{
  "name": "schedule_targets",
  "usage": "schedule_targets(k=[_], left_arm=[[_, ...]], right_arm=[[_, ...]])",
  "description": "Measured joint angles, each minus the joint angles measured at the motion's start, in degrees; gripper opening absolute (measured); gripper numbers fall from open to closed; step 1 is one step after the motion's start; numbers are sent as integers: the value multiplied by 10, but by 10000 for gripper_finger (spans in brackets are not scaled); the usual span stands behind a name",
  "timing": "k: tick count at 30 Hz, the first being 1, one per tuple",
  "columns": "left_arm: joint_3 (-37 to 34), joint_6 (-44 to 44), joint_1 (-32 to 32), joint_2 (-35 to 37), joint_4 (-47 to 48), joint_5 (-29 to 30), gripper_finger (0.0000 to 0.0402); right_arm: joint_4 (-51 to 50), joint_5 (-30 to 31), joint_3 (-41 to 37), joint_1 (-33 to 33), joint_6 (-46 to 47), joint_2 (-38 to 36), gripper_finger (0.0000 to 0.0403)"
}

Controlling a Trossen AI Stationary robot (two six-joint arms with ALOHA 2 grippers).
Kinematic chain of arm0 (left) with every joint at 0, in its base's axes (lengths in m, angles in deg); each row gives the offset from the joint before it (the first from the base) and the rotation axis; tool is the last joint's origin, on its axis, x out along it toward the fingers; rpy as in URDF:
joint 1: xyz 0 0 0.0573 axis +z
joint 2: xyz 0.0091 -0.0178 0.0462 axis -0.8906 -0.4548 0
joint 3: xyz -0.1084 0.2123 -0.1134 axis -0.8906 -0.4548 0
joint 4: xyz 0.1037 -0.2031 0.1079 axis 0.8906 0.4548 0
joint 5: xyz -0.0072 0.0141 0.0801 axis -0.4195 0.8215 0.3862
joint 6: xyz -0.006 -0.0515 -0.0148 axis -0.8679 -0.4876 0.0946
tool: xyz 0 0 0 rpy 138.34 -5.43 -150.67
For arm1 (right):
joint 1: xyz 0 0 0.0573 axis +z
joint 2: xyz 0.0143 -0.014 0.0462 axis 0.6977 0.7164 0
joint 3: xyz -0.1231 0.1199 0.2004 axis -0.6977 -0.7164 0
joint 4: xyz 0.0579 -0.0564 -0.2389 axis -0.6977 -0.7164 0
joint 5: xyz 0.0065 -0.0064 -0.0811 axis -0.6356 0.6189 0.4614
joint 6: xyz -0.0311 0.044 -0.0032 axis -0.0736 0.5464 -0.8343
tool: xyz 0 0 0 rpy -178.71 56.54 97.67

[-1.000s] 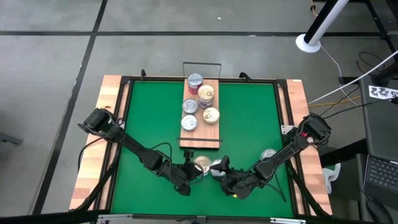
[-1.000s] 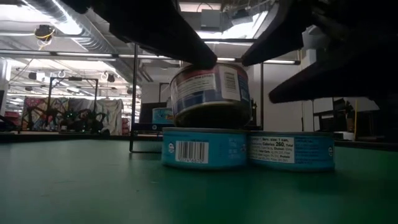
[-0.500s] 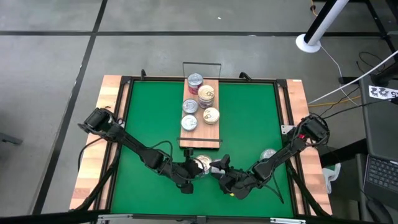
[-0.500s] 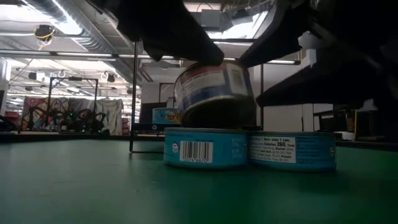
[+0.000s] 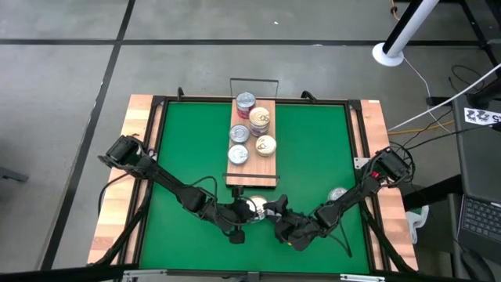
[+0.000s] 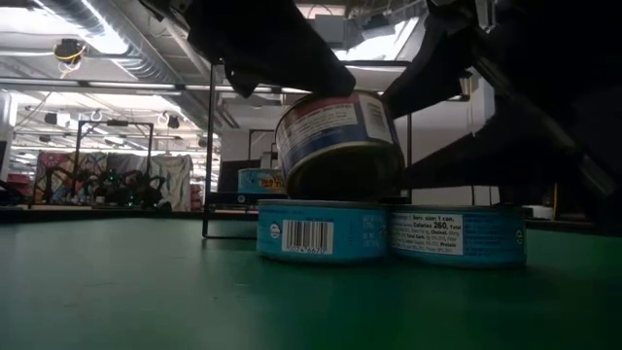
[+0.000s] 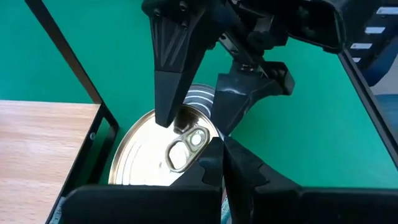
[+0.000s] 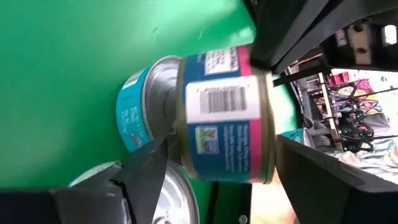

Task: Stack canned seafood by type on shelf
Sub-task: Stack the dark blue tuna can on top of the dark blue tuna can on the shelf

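Tins: one with a blue and pink label (image 6: 338, 141) sits tilted on a flat blue tin (image 6: 321, 229), second blue tin (image 6: 457, 236) touching beside it, on the green mat (image 5: 180, 149) just before the shelf (image 5: 266, 168). My left jaws (image 5: 243, 208) are shut at its lid (holding it, I can't say). My right jaws (image 5: 275, 213) stand wide around its sides.

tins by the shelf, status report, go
Left gripper shut on tilted tin, resting atop a blue tin. Right gripper open beside it, jaws straddling the tin. Second blue tin alongside. Shelf holds five tins.
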State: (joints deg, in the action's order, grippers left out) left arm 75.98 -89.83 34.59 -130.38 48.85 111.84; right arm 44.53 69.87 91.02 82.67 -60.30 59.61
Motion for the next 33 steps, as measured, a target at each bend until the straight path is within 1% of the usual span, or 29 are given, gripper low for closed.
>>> schedule_targets(k=[4, 7, 10, 17, 21, 23, 28, 30, 33], left_arm=[[0, -8, 0, 0, -1, 0, 0], [0, -10, 0, 0, -2, 0, 0], [0, -10, 0, 0, -16, 0, 0], [0, -10, 0, 0, -27, -1, 0], [0, -8, -1, 0, -28, -1, 6], [0, -8, -1, 0, -28, -2, 15], [1, -19, -5, 6, -32, -17, 56], [1, -20, -8, 13, -33, -26, 76], [1, -20, -12, 32, -32, -33, 102]], right_arm=[[8, 1, 0, -7, 0, 0, 286], [14, 0, 0, -11, 0, 0, 278], [15, -6, 0, -14, 0, 0, 257], [13, -12, 0, -13, -1, 0, 185], [13, -14, 1, -13, -1, 0, 181], [9, -14, 6, -13, -1, 0, 182], [-2, -15, 24, -6, -1, -4, 210], [-23, -14, 36, -1, 0, -7, 207], [-67, -6, 55, 12, 1, -13, 191]])
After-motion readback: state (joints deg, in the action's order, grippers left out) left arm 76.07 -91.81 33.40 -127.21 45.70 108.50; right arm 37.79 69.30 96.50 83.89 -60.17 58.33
